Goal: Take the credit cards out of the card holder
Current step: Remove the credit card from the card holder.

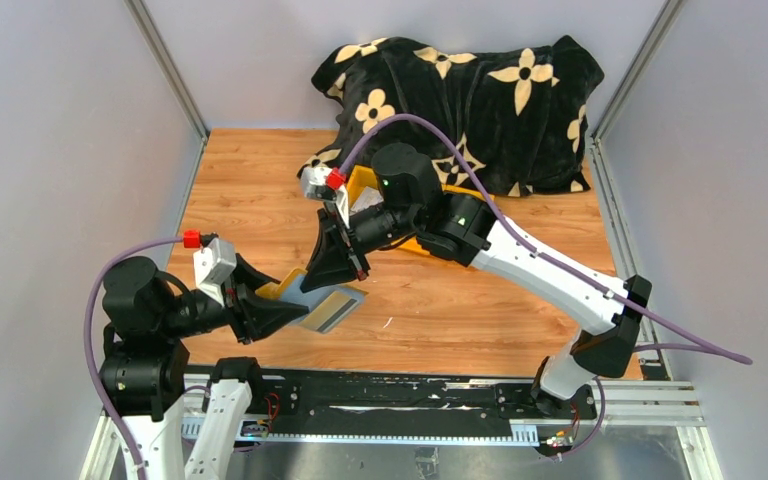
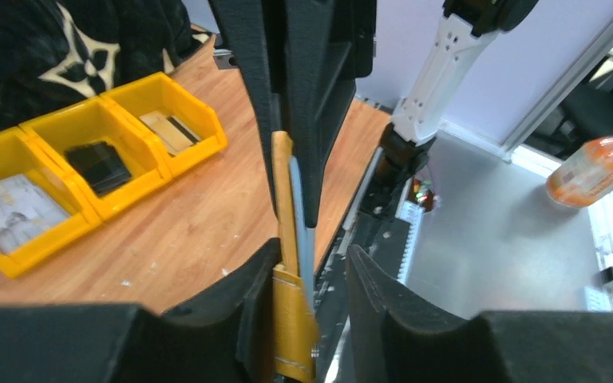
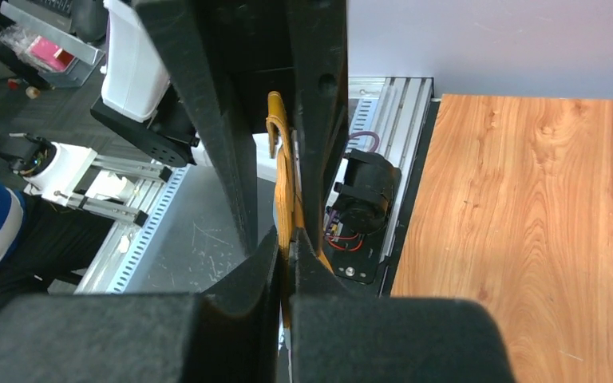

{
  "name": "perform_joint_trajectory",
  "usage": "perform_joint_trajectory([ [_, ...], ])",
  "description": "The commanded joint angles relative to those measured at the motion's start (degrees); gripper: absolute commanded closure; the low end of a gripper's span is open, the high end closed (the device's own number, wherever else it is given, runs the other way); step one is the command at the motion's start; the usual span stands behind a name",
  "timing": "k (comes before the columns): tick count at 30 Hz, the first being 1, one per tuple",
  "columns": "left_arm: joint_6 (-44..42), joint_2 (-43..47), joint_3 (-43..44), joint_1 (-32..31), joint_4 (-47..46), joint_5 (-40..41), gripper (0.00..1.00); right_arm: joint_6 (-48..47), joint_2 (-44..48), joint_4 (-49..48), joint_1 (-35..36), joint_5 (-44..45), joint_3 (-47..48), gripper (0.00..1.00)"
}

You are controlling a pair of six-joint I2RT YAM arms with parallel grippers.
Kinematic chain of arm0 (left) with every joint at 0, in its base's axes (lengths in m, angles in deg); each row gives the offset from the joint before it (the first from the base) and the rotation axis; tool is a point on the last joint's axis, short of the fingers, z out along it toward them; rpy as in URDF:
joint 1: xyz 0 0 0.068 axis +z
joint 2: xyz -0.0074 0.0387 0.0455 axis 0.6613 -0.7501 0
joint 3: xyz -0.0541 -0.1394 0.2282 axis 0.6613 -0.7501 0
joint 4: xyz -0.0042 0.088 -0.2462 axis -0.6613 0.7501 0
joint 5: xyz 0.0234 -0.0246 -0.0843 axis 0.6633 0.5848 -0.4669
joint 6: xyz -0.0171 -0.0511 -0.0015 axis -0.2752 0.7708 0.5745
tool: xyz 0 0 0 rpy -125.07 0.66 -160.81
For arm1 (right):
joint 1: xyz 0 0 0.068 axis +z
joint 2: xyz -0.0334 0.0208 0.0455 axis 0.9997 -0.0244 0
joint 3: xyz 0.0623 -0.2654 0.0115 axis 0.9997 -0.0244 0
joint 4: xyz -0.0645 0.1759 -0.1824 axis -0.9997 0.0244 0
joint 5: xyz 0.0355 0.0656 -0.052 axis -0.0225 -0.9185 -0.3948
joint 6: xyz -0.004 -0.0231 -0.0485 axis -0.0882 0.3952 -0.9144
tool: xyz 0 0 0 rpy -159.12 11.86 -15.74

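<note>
The mustard-yellow card holder (image 1: pixel 292 286) hangs open above the wooden table between both grippers. My right gripper (image 1: pixel 338 278) comes in nearly level from the back right and is shut on the card holder's (image 3: pixel 282 171) upper edge. My left gripper (image 2: pixel 313 254) stands open round the lower edge: one finger (image 2: pixel 259 275) touches the yellow leaf (image 2: pixel 286 199) and the other is clear of it. A thin grey sheet (image 2: pixel 304 239) lies against the yellow leaf; I cannot tell whether it is a credit card or a sleeve. A flat card (image 2: pixel 169 132) lies in a bin compartment.
A yellow three-compartment bin (image 2: pixel 207 152) sits on the table behind the right arm; it also holds a black pouch (image 2: pixel 100 163) and a grey packet (image 2: pixel 12 203). A black flowered blanket (image 1: pixel 460 100) fills the back. An orange bottle (image 2: pixel 599 167) lies off the table.
</note>
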Motion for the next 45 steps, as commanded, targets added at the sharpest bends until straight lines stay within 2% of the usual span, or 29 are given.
perform_joint_trajectory([
  [1, -0.18, 1.49, 0.05, -0.15, 0.05, -2.33, 0.43, 8.74, 1.99, -8.8, -2.96, 2.44, -2.08, 1.0],
  [2, 0.02, 1.66, 0.06, -0.15, 0.05, -2.26, 0.39, 11.57, 2.9, -12.92, -3.8, 2.27, -4.23, 1.0],
  [4, 0.48, 2.12, 0.22, -0.22, 0.15, -2.06, 0.33, 20.79, 6.25, -27.97, -6.27, 1.54, -11.72, 1.0],
  [8, 1.52, 1.92, 1.83, -0.17, 0.27, 0.34, 0.33, 35.84, 10.01, -48.24, -8.09, 2.32, -21.18, 1.0],
  [11, 7.8, 1.0, 2.5, -0.15, -5.07, 0.47, 0.43, 40.34, 10.87, -54.2, -8.15, 3.33, -24.79, 1.0],
  [16, 20.29, 1.99, -0.03, -0.19, -18.75, 1.04, 0.68, 41.86, 12.96, -57.9, -7.86, 6.37, -29.08, 1.0],
  [19, 25.43, 2.98, -1.62, -0.15, -24.73, 1.64, 0.86, 41.88, 13.43, -58.33, -6.99, 7.4, -30.63, 1.0],
  [23, 25.83, 2.79, -2.25, -0.22, -25.35, 1.5, 1.0, 40.8, 13.44, -57.82, -5.65, 6.19, -31.68, 0.98],
  [24, 25.02, 2.68, -2.16, -0.16, -24.5, 1.21, 1.0, 39.92, 13.23, -57.11, -5.41, 4.7, -31.16, 0.91],
  [26, 22.93, 2.34, -2.06, -0.13, -22.3, -0.49, 1.0, 33.97, 12.41, -48.49, -5.33, -0.47, -27.96, 0.66],
  [27, 21.24, 2.17, -1.95, -0.16, -20.86, -1.91, 1.0, 28.54, 11.91, -41.13, -5.33, -3.74, -24.88, 0.56],
  [30, 11.92, 1.51, -0.46, -0.17, -11.83, -4.63, 1.0, 8.23, 9.5, -11.14, -4.93, -5.71, -12.74, 0.41],
  [32, 5.59, 0.87, 1.12, -0.15, -5.21, -4.7, 1.0, -1.28, 6.54, 2.17, -4.85, -5.45, -5.76, 0.37],
  [35, 4.28, 0.71, 0.97, -0.15, -4.78, -4.18, 1.0, -11.64, 2.95, 17.02, -4.33, -3.11, 2.67, 0.33],
  [40, 3.01, -0.18, 1.26, -0.15, -4.78, -2.98, 1.0, -21.07, 1.19, 27.36, -2.18, 2.63, 8.27, 0.31],
  [45, 1.84, -0.53, 1.22, -0.18, -4.76, -2.3, 1.0, -24.78, -1.99, 33.02, 0.78, 8.13, 14.28, 0.31],
])
